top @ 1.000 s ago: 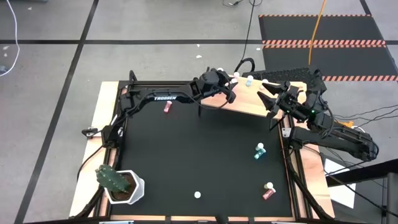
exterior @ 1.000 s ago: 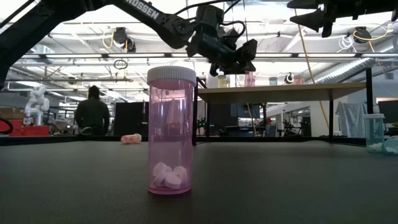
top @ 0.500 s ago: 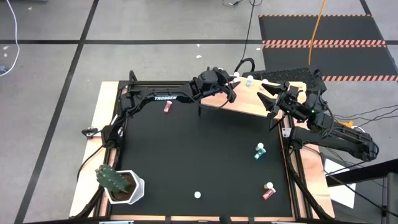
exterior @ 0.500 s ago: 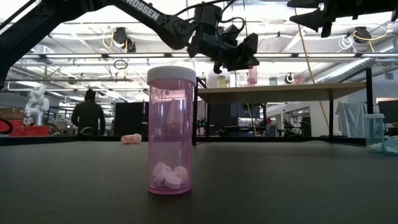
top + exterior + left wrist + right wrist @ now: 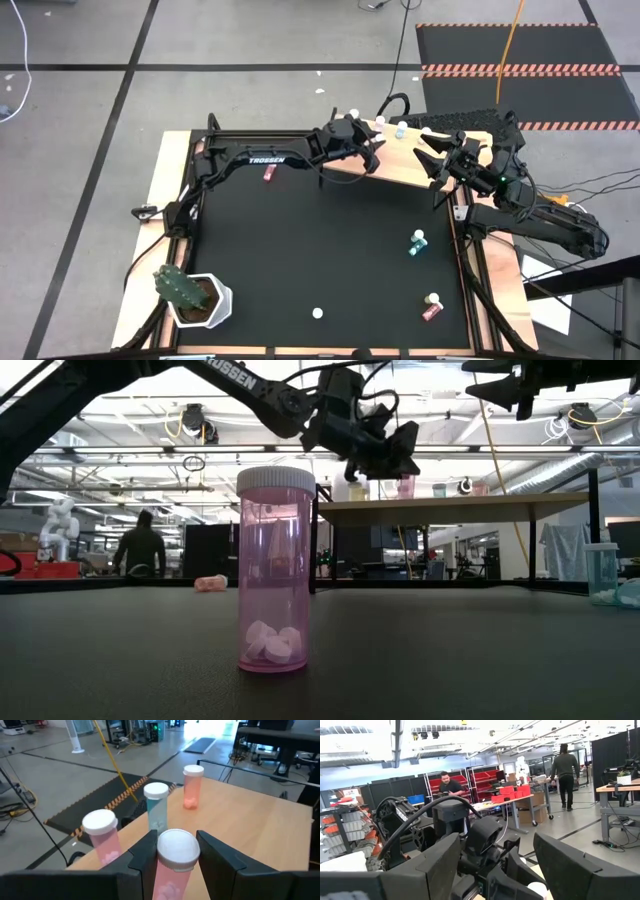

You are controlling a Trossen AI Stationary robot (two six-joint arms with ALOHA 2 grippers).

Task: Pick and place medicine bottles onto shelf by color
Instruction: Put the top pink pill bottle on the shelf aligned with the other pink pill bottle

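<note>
Reaching over the shelf [image 5: 420, 165] at the bench's [image 5: 300, 260] far edge, the left gripper [image 5: 366, 152] hovers; the right gripper [image 5: 432, 152] waits spread over the shelf's right part. Low view: a pink bottle [image 5: 274, 570] stands close. Left wrist view: fingers [image 5: 145, 852] pinch a pink-bodied bottle [image 5: 175, 860] beside three shelved bottles [image 5: 157, 810].

We note a grey floor [image 5: 250, 40] crossed by dark lines, with a black mat [image 5: 520, 45] edged in red-and-white hazard stripes. Beyond the table we see an open workshop: bright ceiling lights [image 5: 200, 425], red storage bins [image 5: 495, 780] on racks, and workbenches [image 5: 515, 802]. Two people [image 5: 565, 767] are visible far off.
</note>
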